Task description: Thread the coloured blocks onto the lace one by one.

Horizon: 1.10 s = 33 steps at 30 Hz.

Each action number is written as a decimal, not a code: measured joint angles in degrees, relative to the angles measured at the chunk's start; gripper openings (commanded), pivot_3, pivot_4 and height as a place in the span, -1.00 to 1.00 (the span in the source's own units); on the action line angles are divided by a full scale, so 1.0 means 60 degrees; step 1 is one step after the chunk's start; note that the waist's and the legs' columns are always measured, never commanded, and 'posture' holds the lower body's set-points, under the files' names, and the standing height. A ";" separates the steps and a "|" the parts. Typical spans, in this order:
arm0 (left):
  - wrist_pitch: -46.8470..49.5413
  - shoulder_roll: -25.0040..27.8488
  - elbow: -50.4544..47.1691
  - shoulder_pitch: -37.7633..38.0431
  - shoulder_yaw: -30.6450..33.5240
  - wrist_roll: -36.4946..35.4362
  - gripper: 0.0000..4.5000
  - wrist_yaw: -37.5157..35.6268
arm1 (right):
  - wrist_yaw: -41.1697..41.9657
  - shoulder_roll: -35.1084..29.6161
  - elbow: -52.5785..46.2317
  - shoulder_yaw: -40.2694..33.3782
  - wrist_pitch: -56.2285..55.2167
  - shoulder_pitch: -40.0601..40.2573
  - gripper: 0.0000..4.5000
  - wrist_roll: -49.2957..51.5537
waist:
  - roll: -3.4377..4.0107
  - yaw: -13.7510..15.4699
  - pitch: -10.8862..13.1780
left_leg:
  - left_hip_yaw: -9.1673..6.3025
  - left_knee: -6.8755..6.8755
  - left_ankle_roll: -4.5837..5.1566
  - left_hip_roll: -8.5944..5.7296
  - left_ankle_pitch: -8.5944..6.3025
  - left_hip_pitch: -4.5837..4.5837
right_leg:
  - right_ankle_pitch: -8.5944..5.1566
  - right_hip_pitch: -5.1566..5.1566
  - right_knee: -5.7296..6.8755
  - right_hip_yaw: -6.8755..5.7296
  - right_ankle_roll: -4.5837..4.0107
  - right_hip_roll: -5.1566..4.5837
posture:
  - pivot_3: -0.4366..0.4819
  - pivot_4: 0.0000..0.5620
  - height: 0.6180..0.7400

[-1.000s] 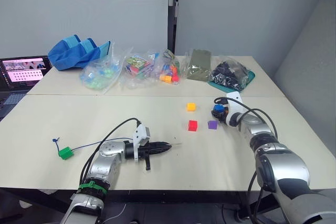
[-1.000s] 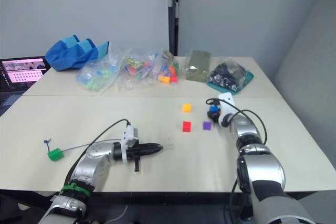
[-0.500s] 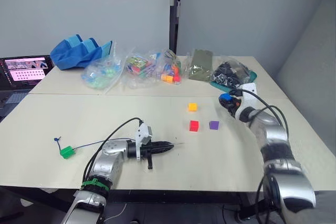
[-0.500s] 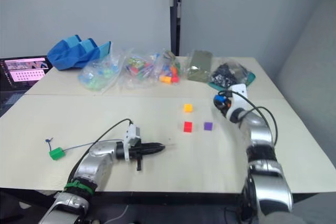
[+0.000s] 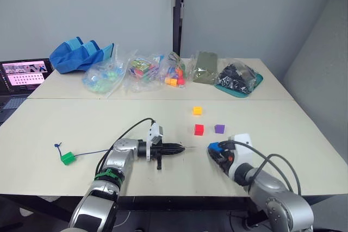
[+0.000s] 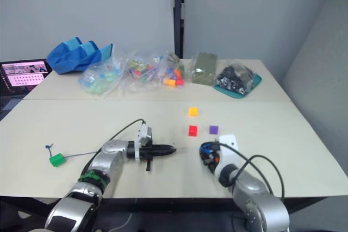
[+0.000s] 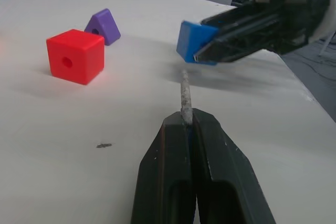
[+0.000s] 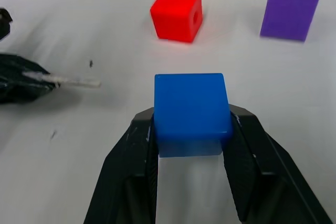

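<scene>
Blue is the block [image 8: 191,106] that the right gripper [image 5: 216,151] holds: its two black fingers [image 8: 134,166] are pressed on the two sides of the cube, above the pale table [image 5: 65,123]. The cube hangs a little over the surface, near the front edge of the table and just beside the tip of the lace.

The left gripper [image 5: 175,148] lies low on the table, pointing toward the right gripper. Its fingers [image 7: 168,182] are closed together on the lace [image 5: 89,152], and the stiff pale tip [image 7: 184,94] of the lace sticks out from between them. In the left wrist view the tip points toward the blue block but is apart from it.

Behind the left gripper the dark-blue cord runs across the table toward the robot's left and ends at a small knot [image 5: 57,145]. The green block [image 5: 67,158] sits on the cord, near that knot.

The red block [image 5: 199,129] and the purple block [image 5: 219,129] rest on the table side by side, a bit apart. The yellow-orange block [image 5: 198,110] is behind the red one.

At the back of the table lie clear bags of toy pieces [image 5: 142,70] and a blue cloth [image 5: 79,54].
</scene>
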 measured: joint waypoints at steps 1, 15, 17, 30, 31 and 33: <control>-0.0010 -0.0002 0.0020 -0.0051 0.0001 0.0019 -1.00 -0.0024 | -0.0173 0.0187 -0.0041 -0.0034 0.0060 0.0004 -0.48 0.0006 | 0.0000 0.0000 0.0000 | -0.0003 0.0000 0.0000 0.0000 0.0000 0.0000 | 0.0000 0.0000 0.0000 -0.0002 0.0000 0.0001 | -0.05 -0.47 1.00; -0.0007 0.0149 -0.0266 0.0213 0.0140 0.0132 -1.00 -0.0124 | 0.0083 -0.0271 -0.0356 -0.0567 0.1104 -0.0393 0.99 0.0881 | -0.0001 -0.0001 -0.0001 | -0.0005 -0.0001 0.0001 0.0000 -0.0001 -0.0007 | 0.0000 -0.0001 -0.0003 -0.0002 0.0000 0.0000 | -0.05 -0.47 1.00; 0.0001 0.0192 -0.0377 0.0295 0.0176 0.0131 -1.00 -0.0097 | 0.0801 -0.1401 -0.0529 -0.0564 0.1077 -0.0552 0.99 0.1089 | -0.0001 0.0003 -0.0001 | -0.0005 -0.0001 0.0002 0.0000 -0.0001 -0.0007 | 0.0000 0.0001 -0.0005 -0.0003 0.0000 -0.0001 | -0.05 -0.47 1.00; 0.0399 0.0546 -0.2482 0.1559 0.0050 0.0153 -1.00 0.0292 | 0.9263 -0.7519 0.3514 0.3171 -0.4099 -0.4852 0.99 -0.0684 | -0.0001 -0.0059 0.0002 | -0.0002 0.0000 0.0012 -0.0001 -0.0008 0.0005 | 0.0000 0.0008 -0.0033 0.0001 0.0006 -0.0001 | -0.05 -0.47 1.00; 0.0500 0.0594 -0.2803 0.1732 -0.0004 0.0150 -1.00 0.0361 | 0.9715 -0.7362 0.4101 0.3567 -0.4664 -0.5358 0.99 -0.1078 | -0.0001 -0.0043 0.0002 | -0.0002 -0.0001 0.0011 -0.0001 -0.0007 0.0005 | 0.0000 0.0008 -0.0034 0.0001 0.0006 -0.0001 | -0.05 -0.47 1.00; 0.0726 0.0618 -0.3226 0.1917 -0.0087 0.0148 -1.00 0.0440 | 1.0205 -0.7089 0.4847 0.4029 -0.5417 -0.5862 0.99 -0.1591 | -0.0002 -0.0015 0.0002 | -0.0002 0.0001 0.0007 -0.0001 -0.0004 0.0002 | 0.0000 0.0007 -0.0037 0.0000 0.0006 -0.0001 | -0.05 -0.47 1.00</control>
